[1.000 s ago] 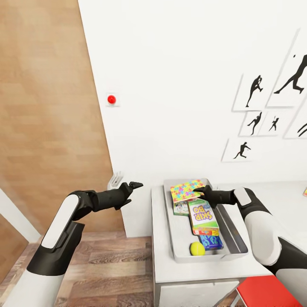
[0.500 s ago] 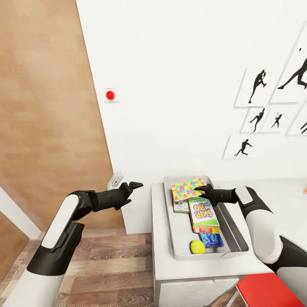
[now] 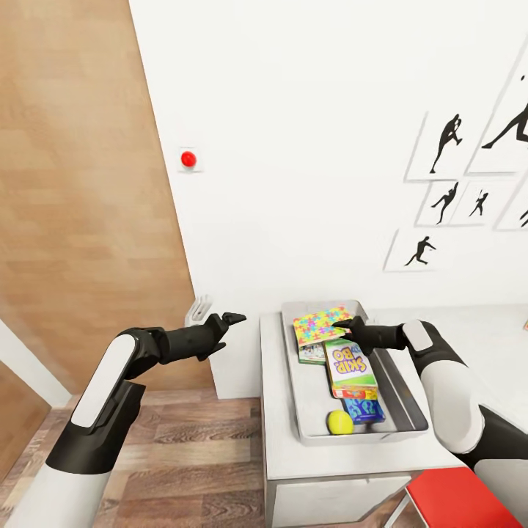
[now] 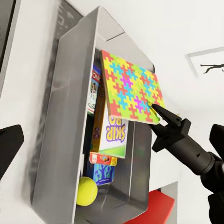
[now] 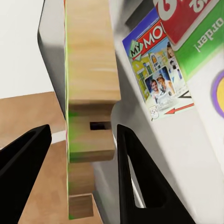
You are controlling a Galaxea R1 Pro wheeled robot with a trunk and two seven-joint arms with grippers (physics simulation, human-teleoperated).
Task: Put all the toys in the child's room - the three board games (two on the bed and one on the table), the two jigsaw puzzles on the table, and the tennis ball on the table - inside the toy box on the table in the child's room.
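The right gripper (image 3: 345,325) reaches over the far end of the toy box (image 3: 405,400) on the table (image 3: 282,455), and a jigsaw puzzle (image 3: 321,325) sits tilted there with its near edge between the two fingers. In the right wrist view the fingers stand apart on either side of the puzzle's wooden edge (image 5: 89,93) with a gap showing on each side, so the grip looks slack rather than pinching; whether either pad touches the puzzle I cannot tell. Below it in the box lie the Monopoly game (image 3: 312,353), the Skip-Bo game (image 3: 350,367), the small blue game (image 3: 362,409) and the tennis ball (image 3: 339,422). To finish this step well, the puzzle should probably be let down flat onto the games, not dropped from its slant, and the fingers drawn straight back along their own line so they do not drag the thin sheet over the rim. The left gripper (image 3: 229,320) hangs beside the table over the floor, holding nothing, its fingers close together.
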